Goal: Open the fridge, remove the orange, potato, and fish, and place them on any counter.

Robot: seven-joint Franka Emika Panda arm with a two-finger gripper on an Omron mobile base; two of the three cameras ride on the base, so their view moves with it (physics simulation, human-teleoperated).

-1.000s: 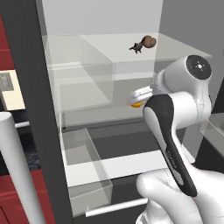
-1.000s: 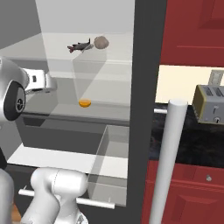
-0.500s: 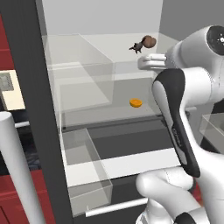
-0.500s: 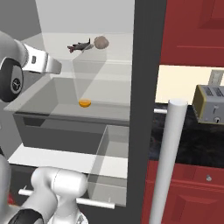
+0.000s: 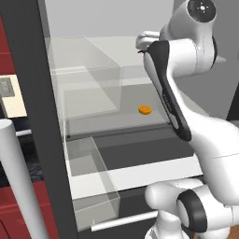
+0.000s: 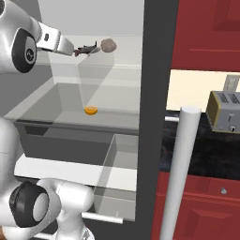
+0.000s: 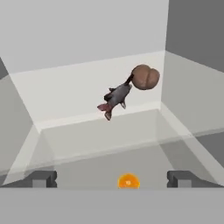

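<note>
In the hand view the fingers stand wide apart with nothing between them, and the orange sits low between the two tips on a glass shelf of the open fridge. Farther back, on the shelf above, the fish lies head-to-side against the potato (touching it), both just in front of the fingers.
</note>
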